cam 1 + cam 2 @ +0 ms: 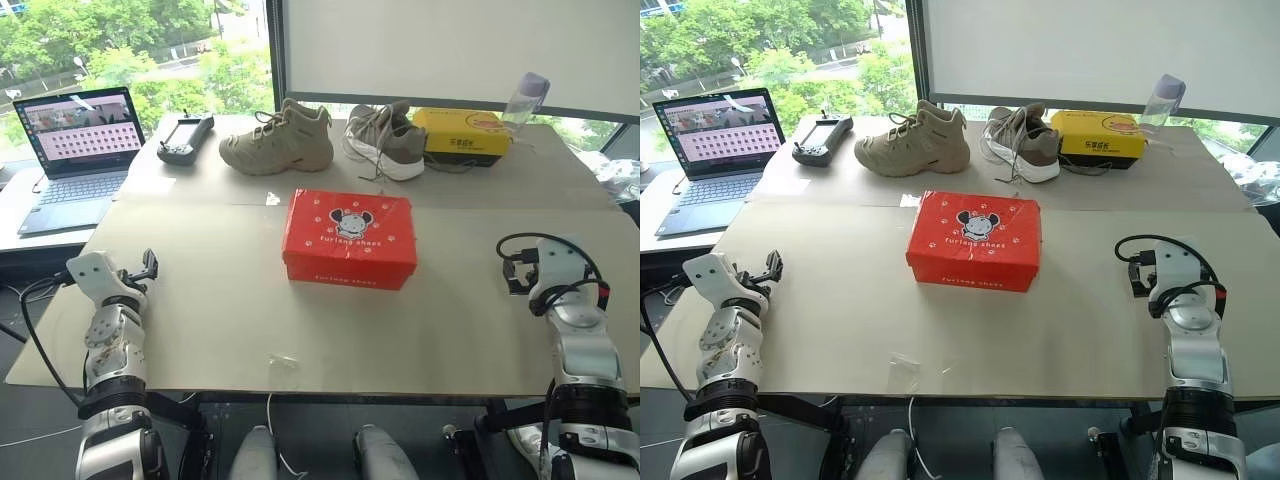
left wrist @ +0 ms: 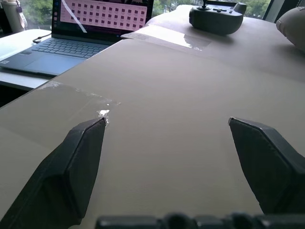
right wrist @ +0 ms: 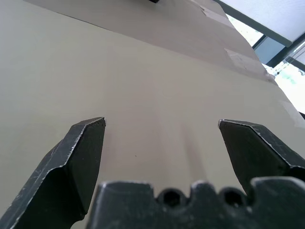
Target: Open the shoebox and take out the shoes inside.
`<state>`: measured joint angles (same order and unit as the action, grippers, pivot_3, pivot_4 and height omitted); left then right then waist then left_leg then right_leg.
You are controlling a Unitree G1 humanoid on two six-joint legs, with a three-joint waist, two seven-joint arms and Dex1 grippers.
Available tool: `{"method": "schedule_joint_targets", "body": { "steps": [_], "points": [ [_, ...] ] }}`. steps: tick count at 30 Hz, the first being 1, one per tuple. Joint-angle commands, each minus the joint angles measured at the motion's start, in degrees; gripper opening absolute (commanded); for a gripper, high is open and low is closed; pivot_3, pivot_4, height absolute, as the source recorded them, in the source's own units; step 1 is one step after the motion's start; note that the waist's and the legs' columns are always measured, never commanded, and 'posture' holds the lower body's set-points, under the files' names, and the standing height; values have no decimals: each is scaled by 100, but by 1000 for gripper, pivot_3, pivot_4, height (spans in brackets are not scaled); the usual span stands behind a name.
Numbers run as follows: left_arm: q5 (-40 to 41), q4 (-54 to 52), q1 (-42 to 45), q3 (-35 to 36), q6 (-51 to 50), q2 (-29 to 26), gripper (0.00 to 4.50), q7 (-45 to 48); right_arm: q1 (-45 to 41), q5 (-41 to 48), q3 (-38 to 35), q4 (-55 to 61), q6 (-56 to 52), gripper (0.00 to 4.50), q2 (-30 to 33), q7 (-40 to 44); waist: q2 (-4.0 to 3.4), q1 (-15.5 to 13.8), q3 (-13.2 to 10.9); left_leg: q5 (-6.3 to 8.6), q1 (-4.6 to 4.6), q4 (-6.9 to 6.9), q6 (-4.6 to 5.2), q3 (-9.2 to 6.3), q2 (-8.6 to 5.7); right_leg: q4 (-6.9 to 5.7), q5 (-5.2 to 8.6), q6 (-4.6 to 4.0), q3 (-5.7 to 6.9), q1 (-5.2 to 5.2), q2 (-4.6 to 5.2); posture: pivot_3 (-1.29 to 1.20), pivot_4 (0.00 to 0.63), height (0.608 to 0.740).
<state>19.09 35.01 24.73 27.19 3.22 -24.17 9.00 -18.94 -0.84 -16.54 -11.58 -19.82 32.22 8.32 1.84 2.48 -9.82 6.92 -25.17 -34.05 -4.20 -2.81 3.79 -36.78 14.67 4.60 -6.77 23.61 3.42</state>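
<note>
The red shoebox (image 1: 350, 239) sits shut in the middle of the tan surface (image 1: 200, 300), its lid with the white cartoon mouse logo and paw prints facing up. Taking the shoebox as the landmark: the left tool (image 2: 167, 126) hovers well off to its left, near the surface's left edge, its two black fingers (image 2: 78, 162) spread wide with nothing between them. The right tool (image 3: 162, 124) hovers well off to the shoebox's right, likewise released and empty, over bare surface.

Behind the shoebox, toward the window, a big beige lace-up shoe (image 1: 277, 139) stands on its sole. Just right of it lies a grey-and-white sneaker (image 1: 386, 141), and a yellow box (image 1: 461, 135) sits further right, touching or nearly touching the sneaker. A clear bottle (image 1: 524, 101) stands behind the yellow box. Behind and left of the shoebox rests a dark handheld controller (image 1: 185, 139), and further left an open laptop (image 1: 75, 150) with a lit screen.
</note>
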Motion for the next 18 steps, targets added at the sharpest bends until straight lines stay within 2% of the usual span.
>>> {"method": "schedule_joint_targets", "body": {
  "steps": [1, 4, 7, 9, 11, 13, 17, 18],
  "points": [
    [-169, 2, 191, -280, -106, -130, 4439, 283, -6, -18, -1, 195, 140, 4500, 32, -13, 0, 0, 0, 0, 0, 0, 0, 0, 0, 0, 0, 0, 0, 0, 0, 0, 150, 712],
    [-83, 65, 695, -1048, -272, -501, 4439, 2387, -85, 113, 298, 494, -95, 4500, 197, 615, 2, -32, -3, -4, -3, 0, -7, -2, 0, -5, 2, -4, 4, 6, -1, 0, 150, 712],
    [-45, -233, 679, -1573, -424, -810, 4439, 3748, -168, 318, 476, 697, -473, 4500, 364, 1195, 1, -5, -2, -29, -33, 6, -45, -1, -1, -6, 9, -35, -1, 37, 0, 0, 150, 712],
    [82, -594, 570, -1858, -666, -1050, 4439, 4607, -211, 578, 531, 898, -778, 4500, 492, 1660, 1, 44, -3, -30, -35, 7, -46, 8, -2, -3, -1, -20, -14, 39, 1, 0, 150, 712],
    [91, -936, 536, -2206, -938, -1438, 4439, 5520, -112, 884, 683, 1197, -1054, 4500, 945, 2531, -1, 89, -4, -30, -38, 21, -46, 13, 1, -4, -11, -1, -16, 52, 0, 0, 150, 712],
    [84, -1065, 558, -2384, -1124, -1663, 4439, 5999, -86, 1048, 791, 1339, -1225, 4500, 1252, 3033, -3, 112, -6, -30, -42, 34, -44, 11, 6, -18, -1, -7, -12, 67, -3, 0, 150, 712],
    [12, -905, 641, -2397, -1122, -1672, 4439, 6093, -246, 1332, 855, 1428, -1357, 4500, 1219, 3311, -2, 142, -6, -27, -37, 34, -39, -3, 13, -25, 13, -14, 3, 62, -9, 0, 150, 712],
    [-37, -804, 701, -2393, -1059, -1641, 4203, 6070, -307, 1365, 885, 1441, -1373, 4249, 1175, 3330, -2, 143, -7, -27, -38, 28, -39, -3, 12, -27, 12, -14, 2, 62, -9, 0, 150, 712]
  ]
}}
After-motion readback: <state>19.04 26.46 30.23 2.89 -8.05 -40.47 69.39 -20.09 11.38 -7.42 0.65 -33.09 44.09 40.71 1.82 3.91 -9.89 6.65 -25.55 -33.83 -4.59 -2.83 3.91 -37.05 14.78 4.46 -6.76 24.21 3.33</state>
